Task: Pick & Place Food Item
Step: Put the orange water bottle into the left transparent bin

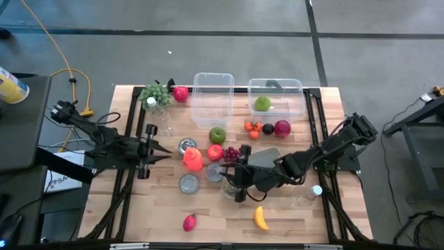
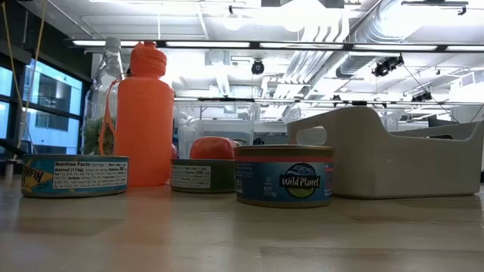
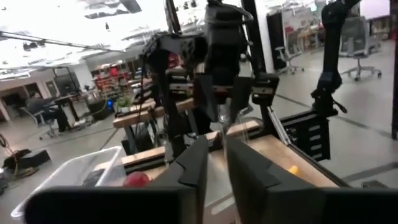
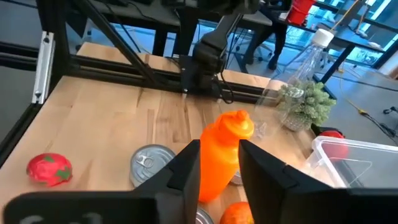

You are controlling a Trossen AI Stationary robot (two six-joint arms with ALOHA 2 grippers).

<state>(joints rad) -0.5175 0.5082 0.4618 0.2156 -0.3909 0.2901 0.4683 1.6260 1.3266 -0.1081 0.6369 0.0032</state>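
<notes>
High view: a pale wooden slat table [image 1: 291, 215] on grey concrete floor carries round metal cans, clear plastic bins and glossy toy fruit. An orange plastic bottle [image 1: 193, 160], rounded and capped, stands near the middle. Just right of the bottle sits a red apple [image 1: 215, 153]; the right gripper [image 1: 238, 182], fingers slightly parted and empty, hovers beyond it. The left gripper [image 1: 165, 155] points at the bottle from the left, nearly closed, holding nothing.
</notes>
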